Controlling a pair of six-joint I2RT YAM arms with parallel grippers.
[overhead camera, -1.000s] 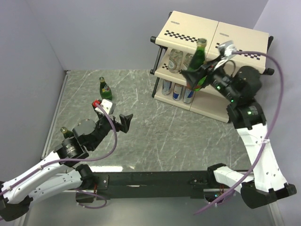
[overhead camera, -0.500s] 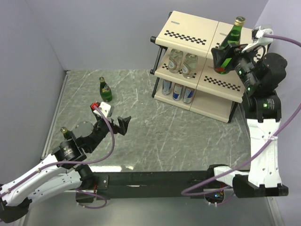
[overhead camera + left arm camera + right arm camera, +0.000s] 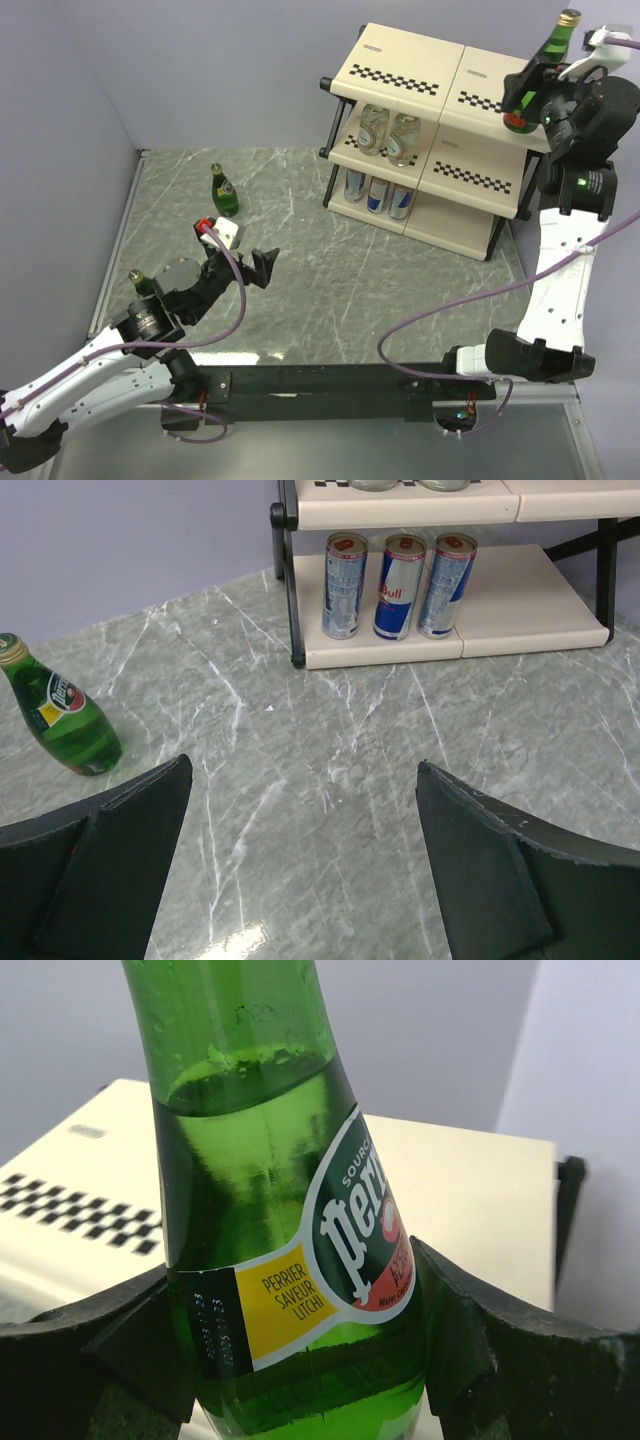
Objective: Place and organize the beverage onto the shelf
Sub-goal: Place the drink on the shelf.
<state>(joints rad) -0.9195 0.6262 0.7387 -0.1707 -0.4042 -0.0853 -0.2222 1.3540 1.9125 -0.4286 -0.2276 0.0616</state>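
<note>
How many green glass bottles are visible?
3 green bottles: one on the marble table, one half-hidden beside the left arm, one in the right gripper by the cream shelf.

overhead plus wrist views — shelf (image 3: 400, 52) shared

Shelf (image 3: 400, 58): your three-tier rack has cream boards with black checkered strips on a black frame. It stands at the far right of the table (image 3: 400, 280).
Held green bottle (image 3: 553, 45): you have it clamped in the right gripper (image 3: 528, 92), up by the shelf's top right end. It leans with its gold cap uppermost and shows a yellow-and-red Perrier label.
Clear bottles (image 3: 375, 128): two, upright side by side on the left half of the middle tier.
Cans (image 3: 378, 193): three slim silver-and-blue ones, upright in a close row on the bottom tier, under the clear bottles.
Table green bottle (image 3: 223, 190): upright, alone, well left of the shelf.
Third green bottle (image 3: 140, 280): you see only its cap and neck, near the table's left edge.
</note>
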